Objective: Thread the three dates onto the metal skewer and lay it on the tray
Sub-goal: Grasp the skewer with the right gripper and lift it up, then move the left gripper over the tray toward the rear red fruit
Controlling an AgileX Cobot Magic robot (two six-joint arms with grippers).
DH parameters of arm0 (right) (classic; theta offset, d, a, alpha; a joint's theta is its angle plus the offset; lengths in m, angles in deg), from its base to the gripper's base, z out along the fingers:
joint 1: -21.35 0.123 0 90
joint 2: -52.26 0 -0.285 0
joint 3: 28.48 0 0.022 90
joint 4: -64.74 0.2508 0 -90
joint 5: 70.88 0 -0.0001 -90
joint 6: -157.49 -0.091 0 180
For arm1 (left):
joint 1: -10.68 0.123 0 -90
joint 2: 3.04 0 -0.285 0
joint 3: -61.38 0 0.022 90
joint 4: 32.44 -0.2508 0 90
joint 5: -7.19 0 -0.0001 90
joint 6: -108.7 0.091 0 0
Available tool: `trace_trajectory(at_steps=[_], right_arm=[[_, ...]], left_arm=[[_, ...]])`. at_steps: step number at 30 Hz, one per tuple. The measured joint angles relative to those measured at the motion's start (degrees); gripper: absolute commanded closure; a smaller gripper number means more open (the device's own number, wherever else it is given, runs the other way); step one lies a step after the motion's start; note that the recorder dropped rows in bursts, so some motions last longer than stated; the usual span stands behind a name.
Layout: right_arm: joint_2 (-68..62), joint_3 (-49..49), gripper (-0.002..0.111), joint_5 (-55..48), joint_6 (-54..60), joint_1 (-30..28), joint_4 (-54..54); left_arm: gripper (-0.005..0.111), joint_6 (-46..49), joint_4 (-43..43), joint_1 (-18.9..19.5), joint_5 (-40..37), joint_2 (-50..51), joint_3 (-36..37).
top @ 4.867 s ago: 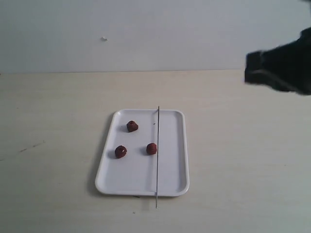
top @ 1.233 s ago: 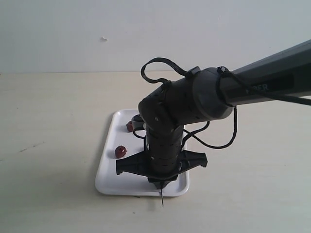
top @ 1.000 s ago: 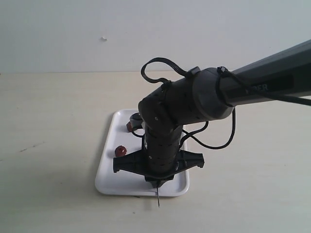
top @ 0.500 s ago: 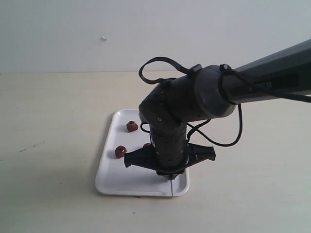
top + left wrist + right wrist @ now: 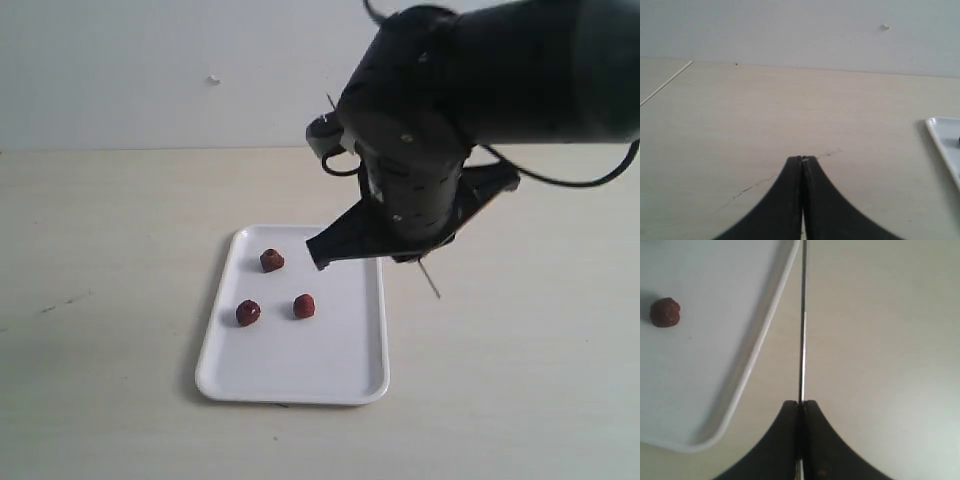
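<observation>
Three dates (image 5: 271, 260) (image 5: 248, 313) (image 5: 304, 306) lie loose on the white tray (image 5: 340, 350). My right gripper (image 5: 800, 402) is shut on the metal skewer (image 5: 802, 315), which runs straight out from the fingertips above the table, just off the tray's rim (image 5: 755, 355). One date (image 5: 665, 312) shows on the tray in that view. In the exterior view the right arm (image 5: 420, 150) hangs raised over the tray's far right corner, and the skewer's end (image 5: 430, 280) sticks out below it. My left gripper (image 5: 802, 158) is shut and empty, over bare table left of the tray's rim (image 5: 942, 137).
A pale wooden table (image 5: 120, 250) carries the tray, with a plain wall (image 5: 150, 60) behind it. A thin crack mark (image 5: 755, 186) runs across the table near the left gripper.
The right gripper has risen off the tray and moved up and to the right with the skewer in it. All three dates are uncovered now and lie where they were.
</observation>
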Motion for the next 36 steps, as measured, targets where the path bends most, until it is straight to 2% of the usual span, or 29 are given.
trace_trajectory(at_steps=[5, 9, 13, 25, 28, 31, 34, 36], right_arm=[[5.7, 0.0, 0.108, -4.5, 18.9, 0.0, -5.0], [9.1, 0.0, 0.108, -6.1, 23.6, 0.0, -12.0], [11.9, 0.0, 0.108, -1.0, 24.8, -1.5, -14.4], [9.7, 0.0, 0.108, 16.3, 35.3, -19.0, -5.7], [8.1, 0.0, 0.108, 20.6, 37.6, -21.0, -4.8], [7.0, 0.0, 0.108, 23.3, 38.6, -21.3, -4.7], [6.8, -0.2, 0.108, 25.5, 38.9, -21.3, -4.3], [6.8, -0.2, 0.108, 26.3, 38.9, -21.3, -4.3]], left_arm=[[0.107, 0.0, 0.0, 0.0, 0.0, 0.0, 0.0], [0.107, 0.0, 0.0, 0.0, 0.0, 0.0, 0.0], [0.107, 0.0, 0.0, 0.0, 0.0, 0.0, 0.0], [0.107, 0.8, -1.5, 0.0, 0.6, 0.0, 0.0], [0.107, 1.2, -2.1, 0.0, 4.9, 0.0, 0.0], [0.107, 0.5, -2.2, 0.0, 12.5, 0.0, 0.0], [0.107, -3.9, -2.3, 0.0, 20.3, 0.0, 0.0], [0.107, -10.3, -2.3, 0.0, 24.8, 0.0, 0.0]])
